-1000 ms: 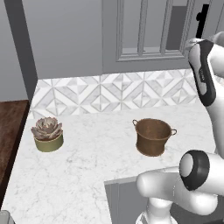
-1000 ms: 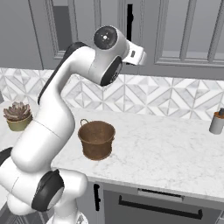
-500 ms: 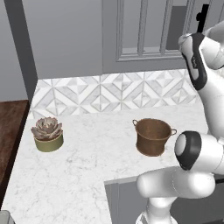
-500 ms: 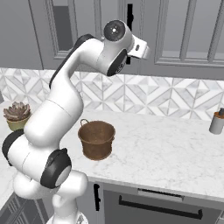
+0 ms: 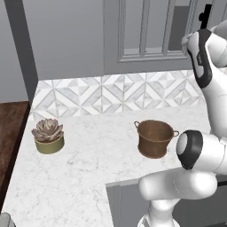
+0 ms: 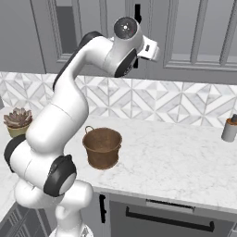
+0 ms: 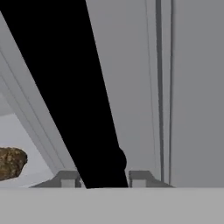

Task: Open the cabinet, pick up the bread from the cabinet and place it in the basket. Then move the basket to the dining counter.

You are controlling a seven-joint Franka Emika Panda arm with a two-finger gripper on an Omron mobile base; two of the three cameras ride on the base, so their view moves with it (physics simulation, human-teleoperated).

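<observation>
In the hand view my gripper [image 7: 104,177] is up against the grey cabinet [image 5: 146,31]. The door's long black bar handle [image 7: 74,87] runs between the two fingertips [image 7: 68,178], which press on its sides, so the gripper is shut on it. The door stands closed. The bread [image 7: 11,162], a small brown lump, shows through the glass pane at the left of the hand view. The copper-coloured basket [image 5: 154,138] [image 6: 102,147] stands empty on the marble top below, well under the hand. The handle [image 6: 138,14] also shows just above my wrist. The dining counter is out of view.
An olive-green succulent pot [image 5: 48,136] [image 6: 17,121] sits on the counter's left part. A small grey shaker [image 6: 229,129] stands at the far right by the diamond-tile backsplash [image 5: 111,95]. A dark wooden surface [image 5: 9,133] borders the counter on the left.
The arm has reached up and closer to the cabinet door. The jaws have closed in from wide open onto the black handle. The basket and the pot have not moved.
</observation>
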